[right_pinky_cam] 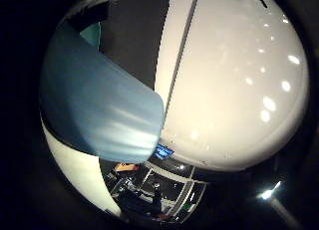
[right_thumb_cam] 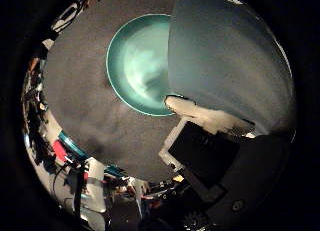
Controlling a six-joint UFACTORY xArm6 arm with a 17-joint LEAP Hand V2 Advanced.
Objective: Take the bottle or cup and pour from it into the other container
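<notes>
Blue-grey cup (right_thumb_cam: 225,61) sits close against my palm, my hand (right_thumb_cam: 210,156) apparently curled round it above the teal bowl (right_thumb_cam: 137,66) on the dark bench (right_thumb_cam: 85,91); next, I judge, comes tipping it over that bowl.

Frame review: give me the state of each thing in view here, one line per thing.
Blue cup: close against the palm, fills much of the view, held over the mat beside the bowl.
Teal bowl: upright on the dark mat, partly hidden by the cup; contents cannot be told.
Hand: a finger lies against the cup; the grip itself is not visible.
</notes>
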